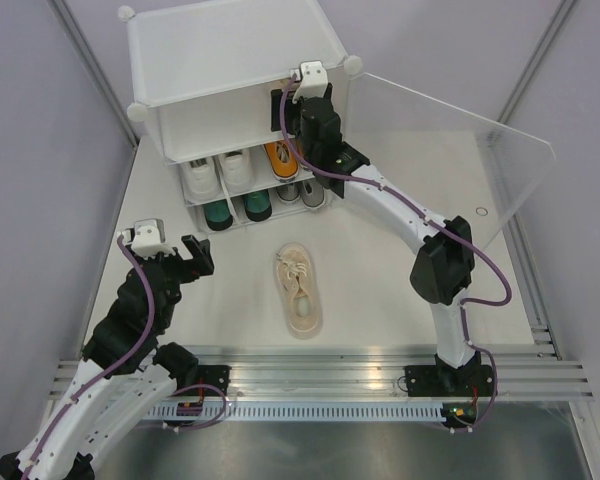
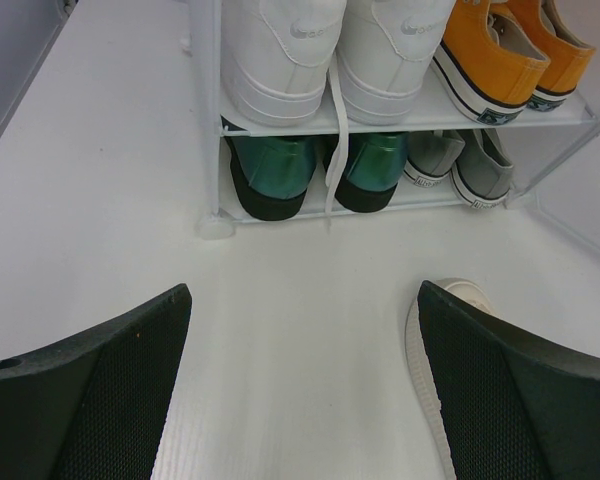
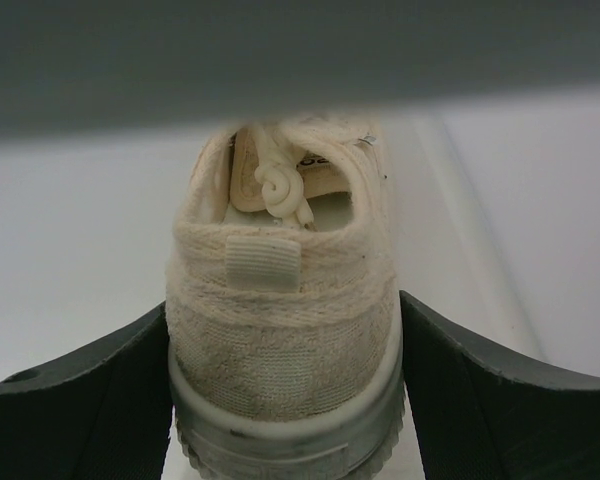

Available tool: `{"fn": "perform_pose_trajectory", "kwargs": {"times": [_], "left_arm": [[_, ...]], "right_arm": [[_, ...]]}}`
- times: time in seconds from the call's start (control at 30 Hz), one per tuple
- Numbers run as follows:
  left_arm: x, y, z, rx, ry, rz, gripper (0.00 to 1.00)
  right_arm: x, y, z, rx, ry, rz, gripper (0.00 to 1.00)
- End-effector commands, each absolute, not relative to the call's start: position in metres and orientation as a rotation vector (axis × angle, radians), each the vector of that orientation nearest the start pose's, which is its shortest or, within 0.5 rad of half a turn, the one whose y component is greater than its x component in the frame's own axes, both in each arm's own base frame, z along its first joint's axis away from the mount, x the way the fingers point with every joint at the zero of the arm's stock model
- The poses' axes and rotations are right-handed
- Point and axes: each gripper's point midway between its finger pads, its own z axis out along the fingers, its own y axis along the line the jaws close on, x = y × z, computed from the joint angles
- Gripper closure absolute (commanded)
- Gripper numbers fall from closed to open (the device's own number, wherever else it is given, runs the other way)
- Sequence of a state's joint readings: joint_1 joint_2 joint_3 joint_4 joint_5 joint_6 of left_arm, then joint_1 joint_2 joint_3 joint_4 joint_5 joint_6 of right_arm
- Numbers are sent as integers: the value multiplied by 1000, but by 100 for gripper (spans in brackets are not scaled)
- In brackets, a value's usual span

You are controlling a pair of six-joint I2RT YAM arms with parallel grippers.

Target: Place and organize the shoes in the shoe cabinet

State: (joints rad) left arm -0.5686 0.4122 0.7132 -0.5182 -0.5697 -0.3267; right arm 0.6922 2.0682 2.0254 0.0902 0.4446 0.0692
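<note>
- The beige shoe [image 1: 299, 290] lies alone on the desk [image 1: 380, 280], sole down, in front of the shoe cabinet [image 1: 230, 120] with its heel toward the arm bases.
- Handling, as a judgement: the shoe is light. The canvas upper is soft and gives under a squeeze, while the rubber sole rim is stiffer and grips well. The loose laces can snag on a shelf edge.
- Take hold across the heel, low, where the sole rim backs the canvas. Avoid the tongue and the laces.
- The second beige shoe [image 3: 280, 290] sits heel-first toward the right wrist camera, under the cabinet roof, most likely in the top tier.
- The right hand [image 3: 285, 330] is spread wide, with one finger against each side of that heel. It appears to be clamped on it.
- The left hand [image 2: 302, 330] hangs over the desk with its fingers well apart and holds nothing. The toe of the beige shoe lies just beside one finger.
- Already shelved: white shoes [image 2: 330, 50] and orange shoes [image 2: 500, 50] in the middle tier, green shoes [image 2: 310, 170] and grey shoes [image 2: 450, 165] in the bottom tier.
</note>
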Motion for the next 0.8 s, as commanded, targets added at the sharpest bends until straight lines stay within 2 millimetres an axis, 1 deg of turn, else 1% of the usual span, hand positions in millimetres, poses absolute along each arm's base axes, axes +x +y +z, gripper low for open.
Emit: {"fn": "perform_pose_trajectory", "kwargs": {"times": [0.0, 0.1, 0.27, 0.37, 0.43, 0.47, 0.5, 0.53, 0.57, 0.6, 0.67, 0.7, 0.73, 0.77], "left_arm": [[226, -45, 266, -166, 1726, -138, 4], [226, -45, 266, -164, 1726, -139, 4], [226, -46, 266, -162, 1726, -142, 4], [226, -46, 266, -159, 1727, -141, 4], [226, -46, 266, -159, 1725, -144, 4], [226, -46, 265, -158, 1728, -143, 4], [226, -46, 265, -157, 1728, -144, 4], [226, -46, 265, -156, 1728, -143, 4], [226, -46, 265, -156, 1729, -141, 4], [226, -47, 265, -155, 1728, -144, 4], [226, -47, 265, -154, 1729, -145, 4], [226, -47, 265, -152, 1730, -146, 4], [226, -47, 265, -152, 1730, -146, 4], [226, -47, 265, -152, 1729, -147, 4]], "right_arm": [[542, 345, 378, -100, 1474, 292, 87], [544, 345, 367, -106, 1493, 292, 87], [547, 350, 350, -119, 1515, 293, 86], [551, 350, 340, -118, 1531, 284, 85], [551, 350, 334, -120, 1542, 283, 81], [551, 350, 332, -119, 1545, 284, 78], [550, 349, 329, -120, 1552, 287, 70], [549, 349, 329, -120, 1554, 288, 65], [548, 348, 333, -118, 1550, 292, 58], [547, 347, 330, -117, 1555, 293, 46], [545, 346, 331, -113, 1557, 295, 38], [543, 344, 332, -107, 1559, 298, 31], [542, 343, 331, -108, 1562, 299, 27], [540, 343, 336, -106, 1557, 307, 24]]}}
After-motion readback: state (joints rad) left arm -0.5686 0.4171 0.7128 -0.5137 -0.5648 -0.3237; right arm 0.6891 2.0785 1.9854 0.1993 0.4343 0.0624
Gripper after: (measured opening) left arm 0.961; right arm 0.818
